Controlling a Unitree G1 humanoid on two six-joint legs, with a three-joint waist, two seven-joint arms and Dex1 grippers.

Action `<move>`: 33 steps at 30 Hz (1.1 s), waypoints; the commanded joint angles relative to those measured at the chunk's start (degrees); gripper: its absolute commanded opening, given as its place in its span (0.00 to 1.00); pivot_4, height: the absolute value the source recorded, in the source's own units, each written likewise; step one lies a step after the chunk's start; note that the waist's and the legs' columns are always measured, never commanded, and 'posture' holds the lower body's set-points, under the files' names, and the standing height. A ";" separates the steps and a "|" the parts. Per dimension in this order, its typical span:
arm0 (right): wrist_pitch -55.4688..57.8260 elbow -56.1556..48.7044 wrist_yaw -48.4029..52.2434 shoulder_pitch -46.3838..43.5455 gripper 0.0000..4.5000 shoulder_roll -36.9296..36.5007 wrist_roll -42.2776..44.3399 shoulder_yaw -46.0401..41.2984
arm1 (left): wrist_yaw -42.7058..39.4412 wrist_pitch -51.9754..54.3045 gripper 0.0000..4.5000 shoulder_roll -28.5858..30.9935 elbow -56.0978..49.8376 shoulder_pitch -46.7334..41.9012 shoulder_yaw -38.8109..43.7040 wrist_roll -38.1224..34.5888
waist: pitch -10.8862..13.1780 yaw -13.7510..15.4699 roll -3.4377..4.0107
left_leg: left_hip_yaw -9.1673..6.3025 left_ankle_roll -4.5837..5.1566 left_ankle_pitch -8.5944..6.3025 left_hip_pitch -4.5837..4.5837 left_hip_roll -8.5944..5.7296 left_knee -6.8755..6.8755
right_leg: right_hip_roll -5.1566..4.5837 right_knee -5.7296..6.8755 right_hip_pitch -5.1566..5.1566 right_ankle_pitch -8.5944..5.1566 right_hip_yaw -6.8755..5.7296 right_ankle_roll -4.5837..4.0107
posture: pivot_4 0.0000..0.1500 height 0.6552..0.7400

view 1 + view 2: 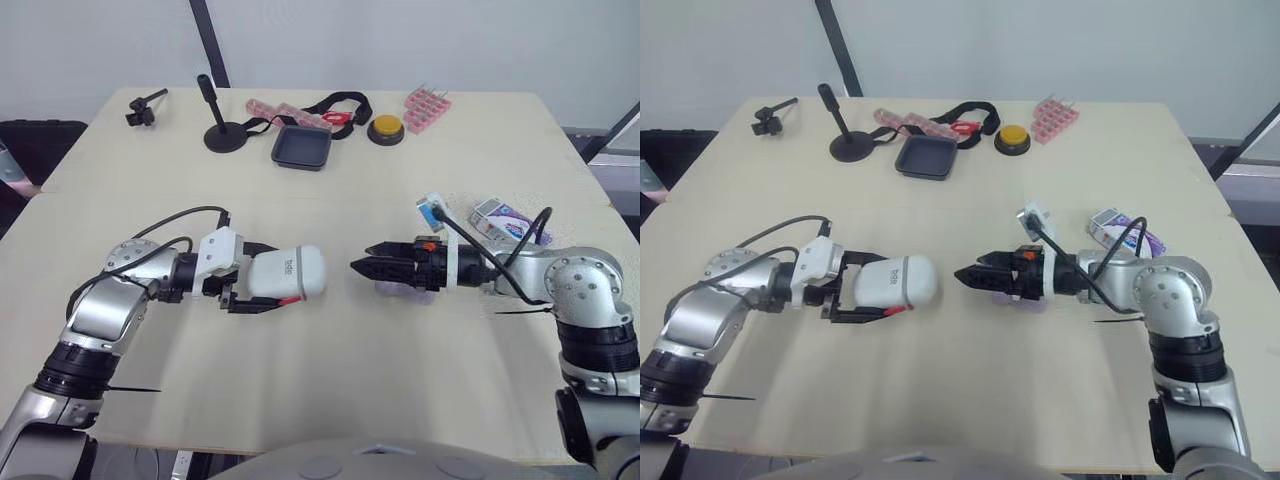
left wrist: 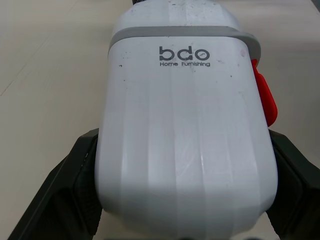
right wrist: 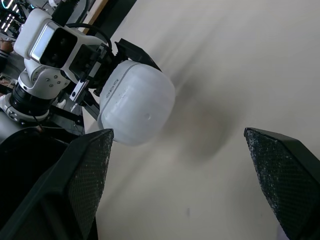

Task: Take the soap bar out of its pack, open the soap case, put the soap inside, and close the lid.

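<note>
left gripper (image 1: 256,281) clamps the white soap case (image 1: 290,272) by its sides, lid closed, over the desk (image 1: 330,370) | right gripper (image 1: 362,268) spread, empty, tips facing the case, close but apart | lilac soap bar (image 1: 392,291) on the desk beneath the right gripper | pack (image 1: 503,219) beside the right arm

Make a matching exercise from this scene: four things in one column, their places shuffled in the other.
Things:
1. soap case
2. soap pack
3. dark tray
4. yellow button

Places:
A. just left of the pink rack
B. gripped in the left tool
C. lying on the right side of the table
D. just right of the black stand

Pairs: 1-B, 2-C, 3-D, 4-A
</note>
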 commanded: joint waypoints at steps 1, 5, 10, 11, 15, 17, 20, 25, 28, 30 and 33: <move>2.47 6.98 -6.86 -4.01 1.00 3.50 9.91 -0.58 | 1.22 -0.35 0.78 -0.07 -2.93 0.61 0.34 -0.39 | 0.00 -0.35 0.00 | 0.00 -0.01 0.00 0.03 0.00 0.01 | 0.00 0.04 0.00 0.00 0.01 0.00 | 1.00 1.00; 1.94 14.06 -14.65 -6.78 1.00 4.67 19.83 0.48 | 1.90 -0.86 0.78 -0.80 -3.45 1.22 -1.14 0.47 | 0.00 -0.45 0.01 | 0.00 -0.06 0.04 0.05 0.01 -0.01 | 0.00 0.08 -0.01 0.00 0.01 -0.01 | 1.00 1.00; 0.82 12.76 -20.09 -3.76 1.00 3.35 27.49 5.86 | 2.13 -2.63 0.78 -1.50 -4.15 1.51 -3.18 1.98 | 0.00 -0.10 0.00 | 0.00 -0.06 0.04 -0.02 0.02 -0.04 | 0.00 0.00 0.00 0.00 -0.07 0.00 | 1.00 1.00; 0.04 12.50 -21.05 -3.58 1.00 3.00 29.12 6.84 | 2.32 -2.69 0.78 -1.66 -4.18 1.38 -3.35 2.03 | 0.00 -0.08 0.00 | 0.00 -0.06 0.04 -0.04 0.02 -0.04 | -0.01 -0.02 0.00 0.00 -0.09 0.00 | 1.00 1.00; -2.67 12.43 -24.21 -3.11 1.00 1.77 33.60 10.49 | 2.66 -2.61 0.78 -2.14 -4.60 1.07 -3.72 1.94 | 0.00 -0.21 0.00 | 0.00 -0.07 0.04 -0.04 0.02 -0.01 | -0.03 0.01 0.00 0.00 -0.11 0.00 | 1.00 1.00; -3.64 12.63 -25.18 -3.04 1.00 1.23 34.70 12.24 | 2.46 -2.91 0.78 -2.04 -4.47 0.82 -4.09 2.42 | 0.00 -0.30 -0.01 | 0.00 -0.09 0.05 -0.02 0.02 -0.01 | -0.04 0.04 0.01 0.00 -0.11 0.00 | 1.00 1.00; -5.15 12.62 -25.80 -3.40 1.00 0.84 36.53 14.24 | 2.29 -3.21 0.78 -2.05 -4.03 0.21 -4.54 2.64 | 0.00 -0.41 -0.01 | -0.01 -0.11 0.06 -0.03 0.03 -0.01 | -0.03 0.05 0.00 0.00 -0.11 0.00 | 1.00 1.00; -7.04 13.10 -26.42 -3.96 1.00 0.78 38.21 16.50 | 2.43 -3.68 0.78 -2.61 -3.05 -1.36 -4.99 2.95 | 0.00 -0.34 -0.01 | -0.01 -0.10 0.06 -0.06 0.02 -0.01 | -0.04 0.04 0.00 0.00 -0.13 0.01 | 1.00 1.00; -7.19 13.06 -25.75 -3.47 0.94 0.35 38.24 17.00 | 2.31 -4.00 0.78 -2.65 -2.45 -2.08 -4.81 2.93 | 0.00 -0.36 -0.02 | -0.01 -0.10 0.06 -0.06 0.02 0.00 | -0.04 0.04 0.00 0.00 -0.13 0.01 | 1.00 1.00; -7.11 13.04 -25.25 -3.20 0.81 0.03 38.24 17.23 | 2.19 -4.27 0.78 -2.57 -1.98 -2.42 -4.65 2.97 | 0.01 -0.35 -0.03 | -0.01 -0.10 0.06 -0.07 0.02 0.00 | -0.03 0.04 0.00 0.00 -0.13 0.01 | 1.00 1.00; -7.28 13.24 -24.68 -3.01 0.59 -0.35 38.24 17.32 | 2.05 -4.81 0.78 -2.43 -1.25 -2.79 -4.61 3.15 | 0.01 -0.36 -0.03 | -0.01 -0.11 0.06 -0.07 0.02 0.00 | -0.04 0.04 0.00 0.00 -0.14 0.01 | 1.00 1.00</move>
